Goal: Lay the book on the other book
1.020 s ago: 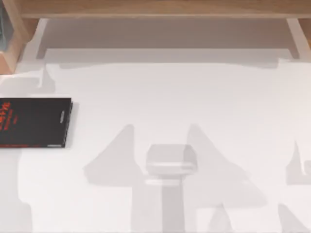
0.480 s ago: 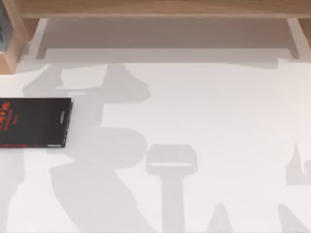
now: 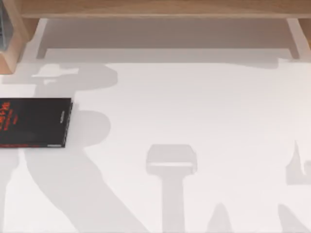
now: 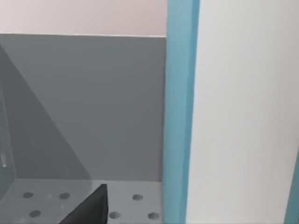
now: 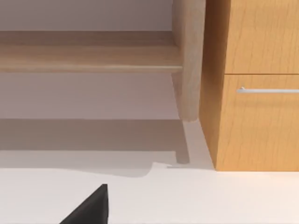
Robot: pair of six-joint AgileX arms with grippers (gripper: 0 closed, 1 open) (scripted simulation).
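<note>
The other book (image 3: 34,122), black with red lettering, lay flat on the white bench (image 3: 194,111) at its left edge, spine toward the near side. In the left wrist view, the book (image 4: 180,116) stood very close to the camera, teal cover edge and broad white face upright, grey wall behind it. One dark finger (image 4: 91,207) of the left gripper showed beside it; fingers' state: cannot tell. Right wrist view faced a wooden cabinet (image 5: 252,84); one dark finger (image 5: 91,207) visible, state: cannot tell.

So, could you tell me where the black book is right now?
The black book lies flat at the top view's left edge of the white table, just below the wooden shelf corner.
</note>
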